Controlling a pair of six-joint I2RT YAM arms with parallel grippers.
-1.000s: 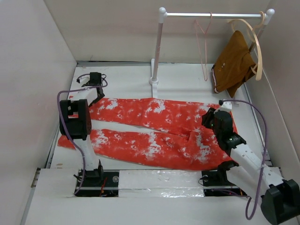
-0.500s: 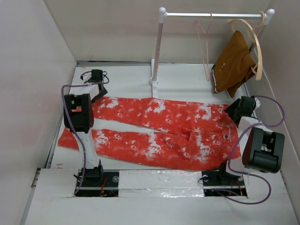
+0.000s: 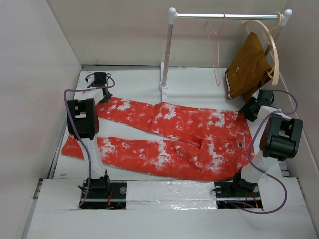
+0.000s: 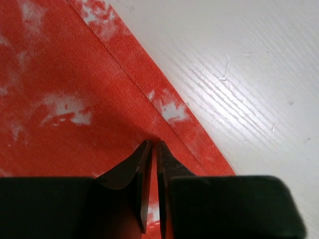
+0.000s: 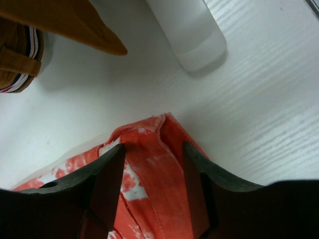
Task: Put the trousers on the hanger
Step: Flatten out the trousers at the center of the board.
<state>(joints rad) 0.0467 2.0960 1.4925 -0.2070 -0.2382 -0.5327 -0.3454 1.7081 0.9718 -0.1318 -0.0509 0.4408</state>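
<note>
The red-orange trousers (image 3: 169, 134) with white blotches lie flat on the white table, waist to the right, both legs running left. My left gripper (image 3: 103, 95) is at the end of the far leg. In the left wrist view its jaws (image 4: 153, 144) are shut, pinching the trousers (image 4: 75, 89) just inside the stitched hem. My right gripper (image 3: 247, 109) is at the far right waist corner. Its open jaws (image 5: 153, 145) straddle the raised waistband corner of the trousers (image 5: 149, 169). The thin pink hanger (image 3: 215, 55) hangs from the rail, apart from both grippers.
A white rail (image 3: 224, 16) on a post (image 3: 167, 55) stands at the back. A brown garment (image 3: 247, 67) on a thick wooden hanger (image 3: 271, 50) hangs at its right end, just above my right gripper. Its hem (image 5: 60, 20) and the post foot (image 5: 192, 40) are close by. Walls enclose the table.
My left gripper has shut on the far leg's end. My right arm has swung from over the waist to its far right corner, and its jaws have widened around the waistband.
</note>
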